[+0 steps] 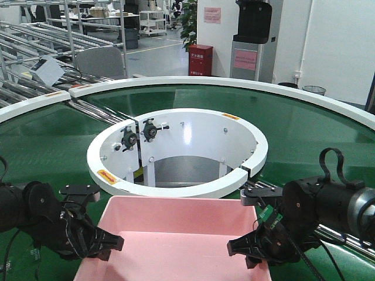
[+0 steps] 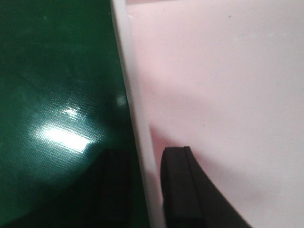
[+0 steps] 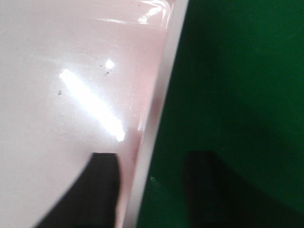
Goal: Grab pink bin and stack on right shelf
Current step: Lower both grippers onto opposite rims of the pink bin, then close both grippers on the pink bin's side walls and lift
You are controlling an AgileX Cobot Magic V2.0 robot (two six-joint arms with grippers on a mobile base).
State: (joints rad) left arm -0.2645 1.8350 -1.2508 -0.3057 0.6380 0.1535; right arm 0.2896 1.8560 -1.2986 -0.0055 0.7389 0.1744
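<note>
The pink bin (image 1: pixel 181 234) rests on the green belt (image 1: pixel 304 129) at the near edge, between my two arms. My left gripper (image 1: pixel 111 243) sits on the bin's left wall. In the left wrist view one finger (image 2: pixel 183 190) lies inside the pink bin (image 2: pixel 228 95) and the other is outside the rim with a gap between, so the left gripper (image 2: pixel 145 152) is still open around it. My right gripper (image 1: pixel 246 249) straddles the right wall. In the right wrist view the right gripper (image 3: pixel 153 156) is open, with a gap between the outer finger (image 3: pixel 202 190) and the pink bin (image 3: pixel 71 71). The right shelf is out of view.
A white ring housing (image 1: pixel 176 146) with a deep hollow stands just beyond the bin, inside the curved belt. Roller racks (image 1: pixel 35 41) fill the far left. A red box (image 1: pixel 200 58), a grey cabinet (image 1: pixel 252 52) and a waste basket (image 1: pixel 314 91) stand behind the belt.
</note>
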